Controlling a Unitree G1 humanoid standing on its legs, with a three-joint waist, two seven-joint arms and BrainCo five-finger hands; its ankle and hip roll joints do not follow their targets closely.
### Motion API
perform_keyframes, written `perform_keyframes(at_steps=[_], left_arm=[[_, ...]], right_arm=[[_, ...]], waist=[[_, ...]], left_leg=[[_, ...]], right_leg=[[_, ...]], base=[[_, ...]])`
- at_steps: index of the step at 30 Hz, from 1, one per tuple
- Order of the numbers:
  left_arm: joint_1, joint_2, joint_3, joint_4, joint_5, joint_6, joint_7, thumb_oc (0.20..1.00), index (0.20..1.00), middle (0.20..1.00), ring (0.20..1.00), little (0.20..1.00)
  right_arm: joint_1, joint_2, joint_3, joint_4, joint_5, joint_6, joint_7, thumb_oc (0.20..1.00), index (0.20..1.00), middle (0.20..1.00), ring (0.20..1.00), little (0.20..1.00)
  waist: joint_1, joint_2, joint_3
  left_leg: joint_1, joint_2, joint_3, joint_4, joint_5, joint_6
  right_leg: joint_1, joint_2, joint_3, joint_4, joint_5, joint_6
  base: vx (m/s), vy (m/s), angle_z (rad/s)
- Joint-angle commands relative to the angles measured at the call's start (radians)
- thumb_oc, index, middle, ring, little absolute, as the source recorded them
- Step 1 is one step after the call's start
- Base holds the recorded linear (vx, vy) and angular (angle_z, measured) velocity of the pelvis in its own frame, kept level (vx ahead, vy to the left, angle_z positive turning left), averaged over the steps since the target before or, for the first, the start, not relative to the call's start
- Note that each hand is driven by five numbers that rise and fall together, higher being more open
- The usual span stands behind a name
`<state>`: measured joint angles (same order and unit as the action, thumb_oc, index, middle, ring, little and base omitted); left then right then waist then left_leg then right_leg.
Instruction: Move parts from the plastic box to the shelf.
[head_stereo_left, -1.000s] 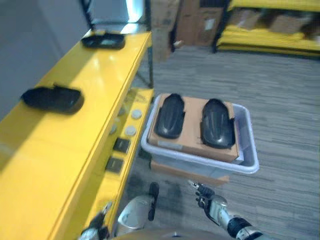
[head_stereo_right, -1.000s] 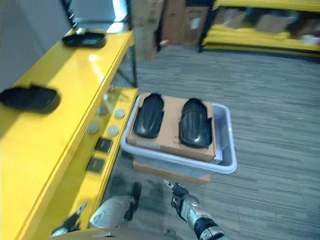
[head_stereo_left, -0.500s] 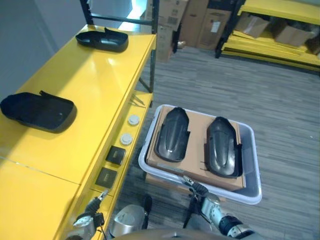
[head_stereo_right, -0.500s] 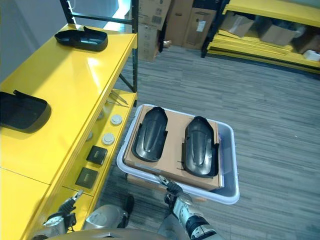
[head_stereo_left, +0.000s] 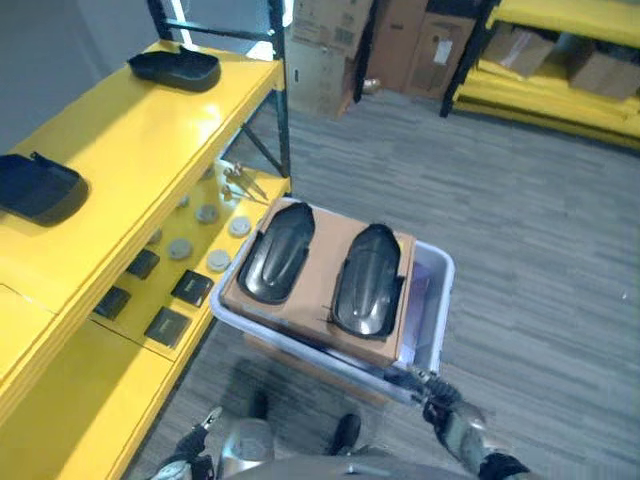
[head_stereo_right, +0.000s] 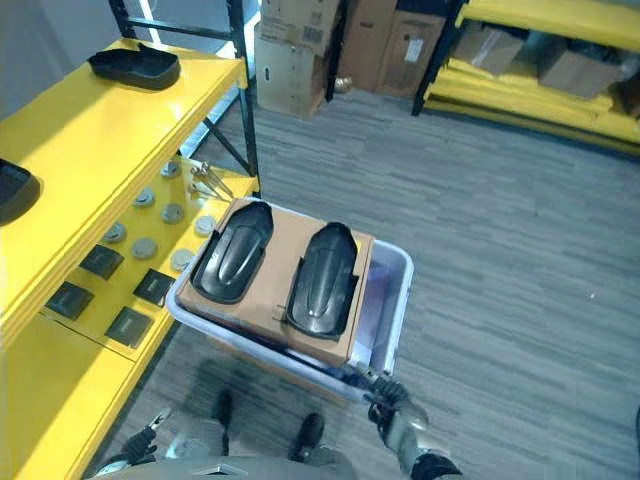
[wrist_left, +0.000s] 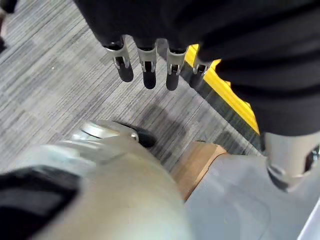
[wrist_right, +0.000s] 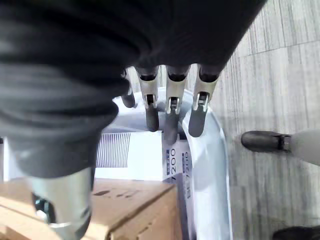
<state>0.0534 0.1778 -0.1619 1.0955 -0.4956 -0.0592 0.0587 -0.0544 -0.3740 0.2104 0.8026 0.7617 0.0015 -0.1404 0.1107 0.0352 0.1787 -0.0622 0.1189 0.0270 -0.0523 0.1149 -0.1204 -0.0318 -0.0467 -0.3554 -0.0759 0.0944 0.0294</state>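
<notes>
A pale plastic box (head_stereo_left: 432, 296) stands on the floor beside the yellow shelf (head_stereo_left: 120, 150). A brown cardboard box (head_stereo_left: 318, 300) lies in it with two black moulded parts on top, one left (head_stereo_left: 275, 250) and one right (head_stereo_left: 367, 278). Two more black parts rest on the shelf top, one far (head_stereo_left: 172, 67) and one near (head_stereo_left: 35, 187). My right hand (head_stereo_left: 450, 418) is at the box's near right corner, its fingers (wrist_right: 170, 112) straight over the rim (wrist_right: 216, 160), holding nothing. My left hand (wrist_left: 148, 70) hangs low with straight fingers above the carpet.
The shelf's lower level (head_stereo_left: 160, 270) holds several round discs and dark square pieces. The plastic box sits on a cardboard carton (head_stereo_left: 300, 358). Cardboard boxes (head_stereo_left: 330, 40) and yellow racks (head_stereo_left: 560, 90) stand at the back. Grey carpet (head_stereo_left: 540, 250) stretches to the right.
The camera has swung, so the box now sits nearer the middle. Relative to the box, my right hand has gone from its near middle to its near right corner.
</notes>
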Motion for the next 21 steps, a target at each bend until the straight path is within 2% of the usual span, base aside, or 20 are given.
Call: perform_keyframes(at_steps=[1,2,3,9,11,14,15,16,18,21], left_arm=[[-0.023,0.026,-0.007,-0.015,-0.007,-0.026,0.018,1.000,1.000,1.000,1.000,1.000],[-0.014,0.029,0.000,-0.016,-0.005,-0.027,0.015,1.000,1.000,1.000,1.000,1.000],[0.018,0.034,0.023,-0.017,0.006,-0.038,0.007,1.000,1.000,1.000,1.000,1.000],[0.046,0.050,0.050,-0.004,0.005,-0.047,-0.019,1.000,1.000,1.000,1.000,1.000],[0.056,0.052,0.058,0.012,0.013,-0.056,-0.031,1.000,1.000,1.000,1.000,1.000],[0.066,0.053,0.065,0.027,0.013,-0.063,-0.045,1.000,1.000,1.000,1.000,1.000],[0.075,0.049,0.068,0.033,0.016,-0.071,-0.051,1.000,1.000,1.000,1.000,1.000],[0.077,0.049,0.068,0.033,0.014,-0.071,-0.051,1.000,1.000,1.000,1.000,1.000],[0.083,0.047,0.078,0.030,0.021,-0.068,-0.051,1.000,1.000,1.000,1.000,1.000],[0.098,0.041,0.086,0.026,0.043,-0.072,-0.055,1.000,1.000,1.000,1.000,1.000]], right_arm=[[-0.019,0.037,-0.038,-0.120,0.015,-0.107,-0.092,1.000,1.000,1.000,1.000,1.000],[-0.019,0.035,-0.053,-0.142,0.009,-0.131,-0.125,1.000,1.000,1.000,1.000,1.000],[-0.016,0.003,-0.133,-0.228,-0.044,-0.186,-0.217,1.000,1.000,1.000,1.000,1.000],[-0.032,-0.071,-0.261,-0.345,-0.144,-0.232,-0.321,1.000,1.000,1.000,1.000,1.000],[-0.040,-0.099,-0.313,-0.394,-0.171,-0.224,-0.363,1.000,1.000,1.000,1.000,1.000],[-0.044,-0.125,-0.354,-0.441,-0.208,-0.203,-0.385,1.000,1.000,1.000,1.000,1.000],[-0.047,-0.147,-0.377,-0.477,-0.223,-0.151,-0.343,1.000,1.000,1.000,1.000,1.000],[-0.047,-0.150,-0.379,-0.483,-0.227,-0.140,-0.327,1.000,1.000,1.000,1.000,1.000],[-0.048,-0.157,-0.371,-0.524,-0.275,-0.074,-0.295,1.000,1.000,1.000,1.000,1.000],[-0.061,-0.160,-0.310,-0.544,-0.318,0.024,-0.244,1.000,1.000,1.000,1.000,1.000]], waist=[[0.038,-0.022,-0.005],[0.037,-0.023,-0.008],[0.032,-0.026,-0.016],[0.028,-0.028,-0.020],[0.025,-0.028,-0.023],[0.024,-0.028,-0.026],[0.025,-0.028,-0.028],[0.025,-0.028,-0.028],[0.028,-0.029,-0.029],[0.044,-0.030,-0.027]], left_leg=[[-0.024,-0.025,-0.019,0.044,-0.084,0.036],[-0.015,-0.026,-0.017,0.038,-0.086,0.037],[0.017,-0.029,-0.014,0.017,-0.092,0.043],[0.037,-0.029,-0.002,0.005,-0.101,0.051],[0.043,-0.029,0.002,0.000,-0.105,0.054],[0.051,-0.032,0.004,-0.006,-0.107,0.055],[0.057,-0.034,0.003,-0.011,-0.109,0.055],[0.058,-0.035,0.003,-0.011,-0.109,0.055],[0.061,-0.037,0.000,-0.011,-0.110,0.055],[0.061,-0.040,-0.007,-0.006,-0.110,0.056]], right_leg=[[0.026,-0.115,0.061,0.012,-0.034,0.131],[0.028,-0.116,0.063,0.013,-0.033,0.134],[0.040,-0.116,0.070,0.014,-0.035,0.141],[0.047,-0.118,0.073,0.014,-0.039,0.147],[0.050,-0.116,0.075,0.012,-0.041,0.148],[0.055,-0.115,0.077,0.007,-0.042,0.149],[0.060,-0.115,0.078,0.005,-0.043,0.149],[0.061,-0.116,0.078,0.004,-0.043,0.149],[0.064,-0.119,0.077,0.005,-0.045,0.150],[0.070,-0.127,0.068,0.009,-0.046,0.149]], base=[[0.06,0.184,-0.42],[0.15,0.195,-0.39],[0.11,0.086,-0.16],[0.04,0.031,0.01],[0.04,0.033,-0.07],[0.04,0.040,-0.05],[0.05,0.048,-0.10],[0.07,0.062,-0.09],[0.04,0.043,-0.04],[0.05,0.059,0.01]])
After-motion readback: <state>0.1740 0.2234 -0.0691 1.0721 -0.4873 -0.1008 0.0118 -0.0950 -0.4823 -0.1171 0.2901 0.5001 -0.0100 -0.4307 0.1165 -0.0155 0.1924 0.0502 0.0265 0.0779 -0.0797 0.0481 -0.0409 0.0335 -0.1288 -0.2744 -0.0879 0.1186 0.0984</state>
